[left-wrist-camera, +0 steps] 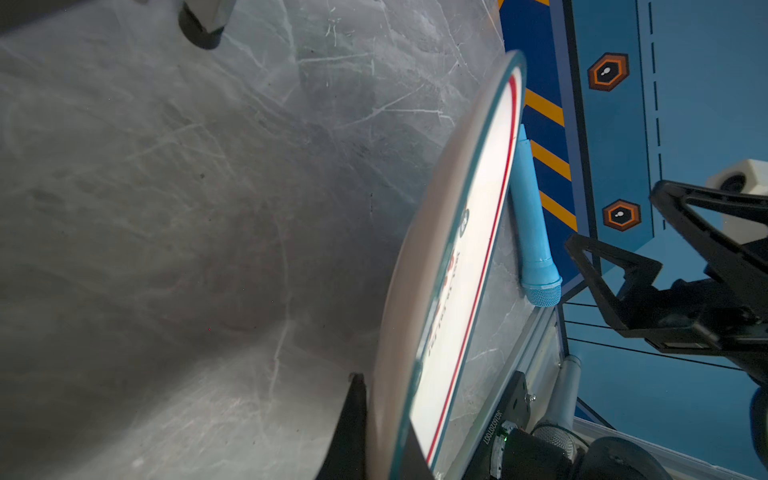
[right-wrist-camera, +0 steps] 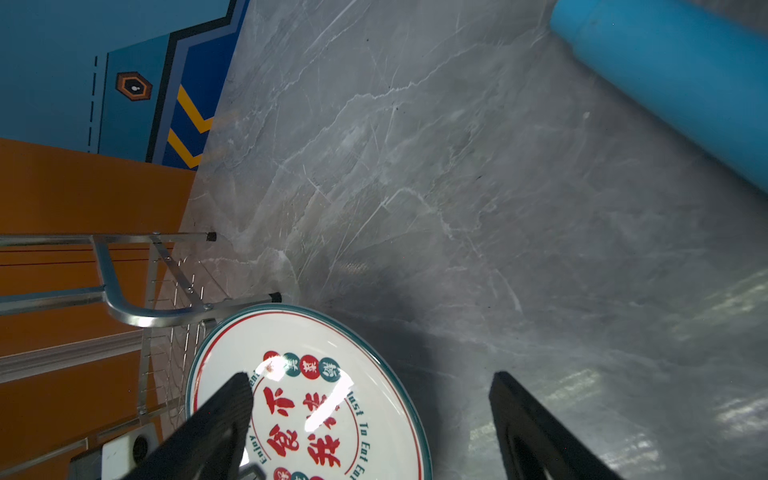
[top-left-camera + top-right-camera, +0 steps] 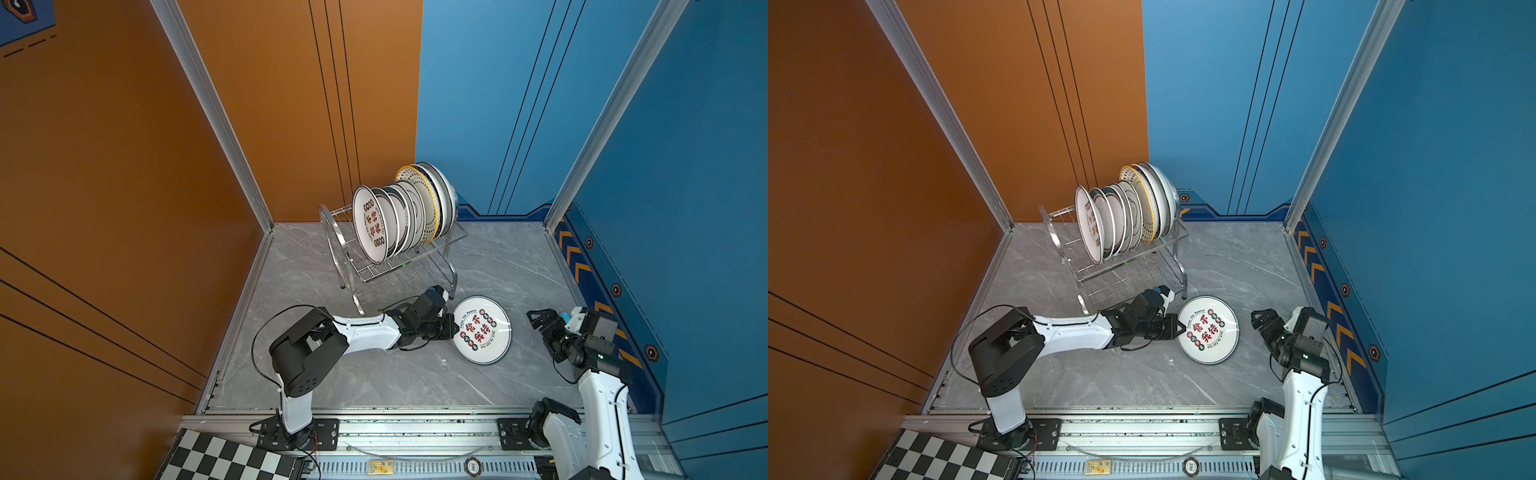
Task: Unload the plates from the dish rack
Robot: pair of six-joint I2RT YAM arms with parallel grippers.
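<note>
Walls box in the workspace, an orange wall (image 3: 124, 187) on the left and a blue wall (image 3: 685, 166) on the right, with the grey marbled desk (image 3: 374, 374) between them. Toward the back of that desk, left of its middle, stands the dish rack (image 3: 390, 270). Its upper tier carries a close row of plates (image 3: 401, 216) set on edge; the frontmost shows red and black characters, and one farther back has a yellow rim. The left arm (image 3: 361, 332) reaches low across the desk in front of the rack, while the right arm (image 3: 598, 395) rises at the desk's right edge. Between the two arms, near the rack's front right leg, is a teal-rimmed plate (image 3: 482, 330) with red characters, face up and slightly tilted; whether its far rim touches the desk cannot be told. The left fingers (image 1: 349, 428) are clamped on this plate's rim at its left side. The right fingers (image 2: 208, 428) stand spread wide with nothing between them, apart from the plate and to its right.
</note>
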